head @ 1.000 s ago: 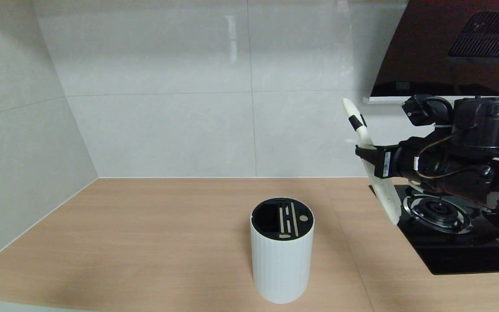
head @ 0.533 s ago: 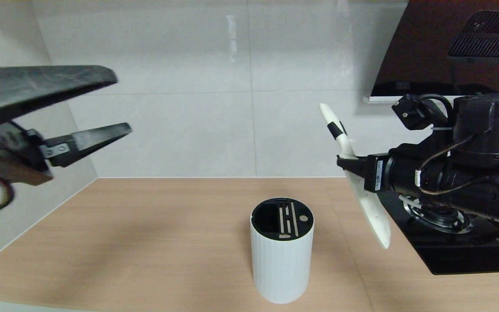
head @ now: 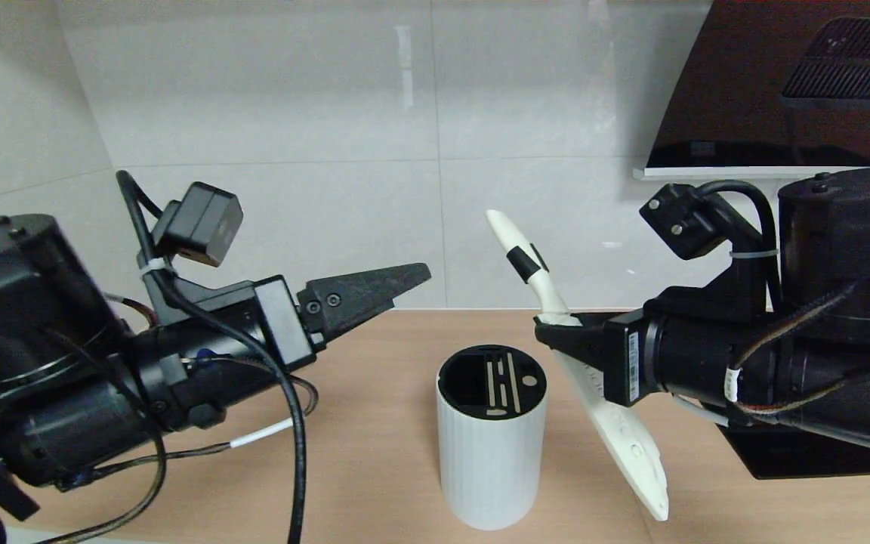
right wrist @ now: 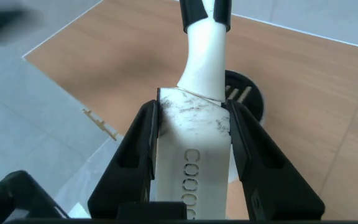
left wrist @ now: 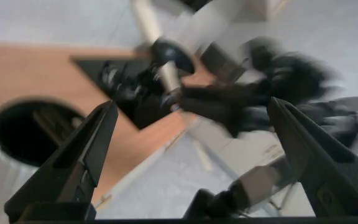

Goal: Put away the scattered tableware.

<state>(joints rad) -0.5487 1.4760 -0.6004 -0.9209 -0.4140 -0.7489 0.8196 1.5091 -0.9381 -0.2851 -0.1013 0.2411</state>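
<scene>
White and flat, a plastic spatula (head: 620,434) is sitting clamped between the fingers of the right gripper (head: 565,341). It is leaning, with its blade hanging near the right side of the white utensil holder (head: 489,461), which is standing on the wooden counter (head: 374,483). The left gripper (head: 397,281) is hovering over the holder's left side, its fingers wide apart.

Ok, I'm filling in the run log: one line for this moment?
right tool: shut on spatula | left tool: open, empty | holder: upright on counter

Head camera faces forward-down over the counter (head: 374,483); all 3 views share the holder (head: 491,446).
</scene>
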